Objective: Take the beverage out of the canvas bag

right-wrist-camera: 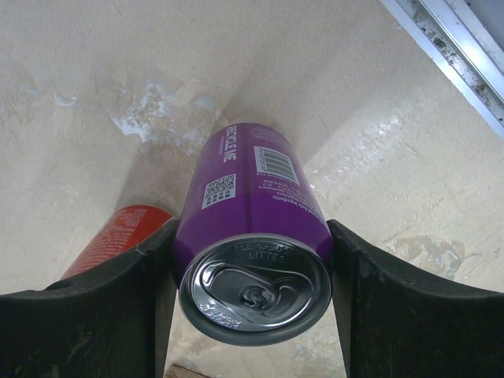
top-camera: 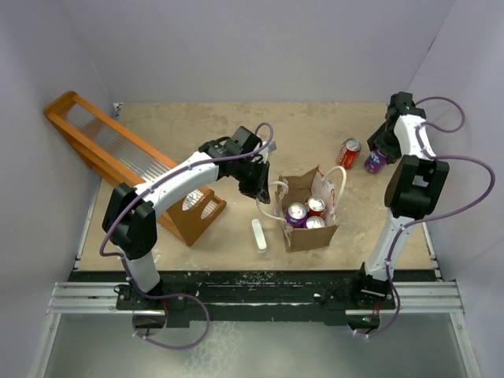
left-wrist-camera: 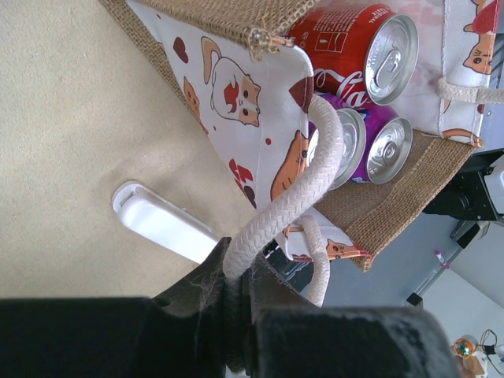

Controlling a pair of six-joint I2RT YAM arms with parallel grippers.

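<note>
The canvas bag (top-camera: 309, 233) stands open mid-table, brown with white cat-print side panels (left-wrist-camera: 252, 94). Inside it stand a red can (left-wrist-camera: 370, 47) and two purple cans (left-wrist-camera: 382, 153). My left gripper (top-camera: 258, 186) is at the bag's left side, shut (left-wrist-camera: 240, 272) on its white rope handle (left-wrist-camera: 311, 173). At the far right, my right gripper (top-camera: 378, 154) has its jaws against both sides of an upright purple can (right-wrist-camera: 252, 228) at table level, outside the bag. Another red can (top-camera: 349, 153) lies on the table just left of it, also seen as a red can (right-wrist-camera: 118, 236) in the right wrist view.
A long orange wooden rack (top-camera: 118, 150) leans across the back left. A small white oblong object (top-camera: 260, 236) lies on the table just left of the bag. Grey walls close in the table on three sides, and a metal rail (right-wrist-camera: 457, 55) runs along its right edge.
</note>
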